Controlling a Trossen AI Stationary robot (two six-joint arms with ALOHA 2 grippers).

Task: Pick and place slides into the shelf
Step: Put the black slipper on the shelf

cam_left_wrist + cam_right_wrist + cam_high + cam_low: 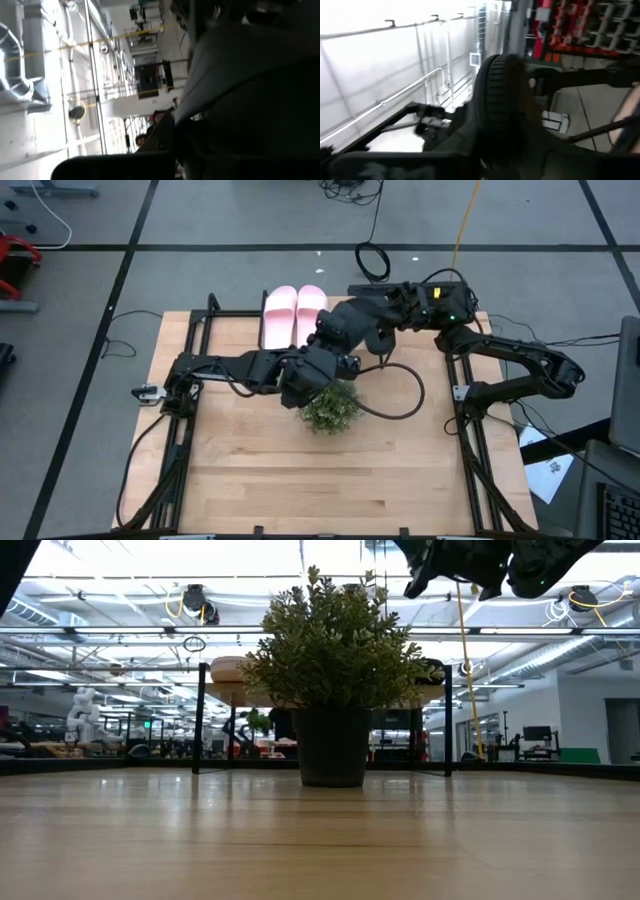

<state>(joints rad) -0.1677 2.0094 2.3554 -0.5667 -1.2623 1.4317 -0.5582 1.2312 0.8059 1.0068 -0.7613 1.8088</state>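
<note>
Two pale pink slides [294,315] lie side by side on the shelf [228,668] at the table's far edge. A black slide [500,100] is held high above the table, over the plant; it shows dark at the top of the low view [470,565]. My left gripper [325,360] and my right gripper [345,330] meet there, near the table's middle. The left one is shut on the slide, which fills much of its wrist view [260,110]. In the right wrist view the slide stands edge-on right in front of the camera. My left gripper is shut on the black slide, coming at it level. The slide itself fills the view close to the camera and hides the place of contact, so which part is held cannot be told. The slide is lifted clear of the table, above the plant.
A bushy green plant in a dark pot [332,405] stands at the table's middle, right under the grippers and in front of the shelf [332,670]. Black frame rails [185,440] run along the table's left and right sides. Bare wood lies toward the near edge.
</note>
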